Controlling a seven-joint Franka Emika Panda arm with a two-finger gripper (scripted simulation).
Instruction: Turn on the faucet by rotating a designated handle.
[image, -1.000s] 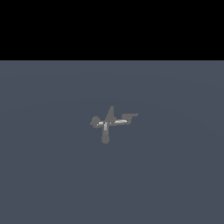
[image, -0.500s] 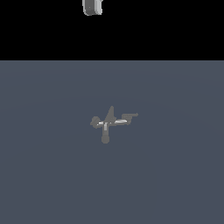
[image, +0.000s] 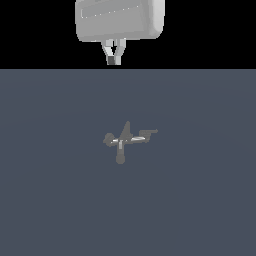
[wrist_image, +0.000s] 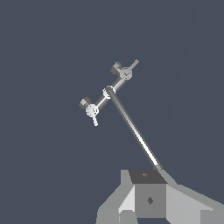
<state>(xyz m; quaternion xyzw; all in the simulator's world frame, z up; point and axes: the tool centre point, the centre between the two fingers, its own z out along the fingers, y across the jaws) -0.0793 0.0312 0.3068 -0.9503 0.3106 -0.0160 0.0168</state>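
Your pale grey two-fingered tool (image: 114, 56) is hanging at the top of the exterior view, its big rounded housing filling the space above it. The two thin fingers (image: 107, 51) are slanting in toward each other until the tips are nearly meeting, clenched on nothing. It is sitting well apart from everything else, high above the flat slate-blue counter (image: 50, 200).

Down on that counter, near the middle of the exterior view, the small dull-grey metal faucet (image: 125, 140) is standing alone, with a pointed upright fin and pale shiny streaks at its centre. Its thin grey handle ending in a short flat crossbar (image: 149, 133) is reaching out toward the exterior view's right, untouched. A stubby blob-ended arm is pointing the opposite way, and a thick rounded stem is running toward the camera.

In the wrist view, you are looking along the faucet (wrist_image: 109, 92) with the tool's own grey body filling the foreground; which end is the handle, you cannot tell there.
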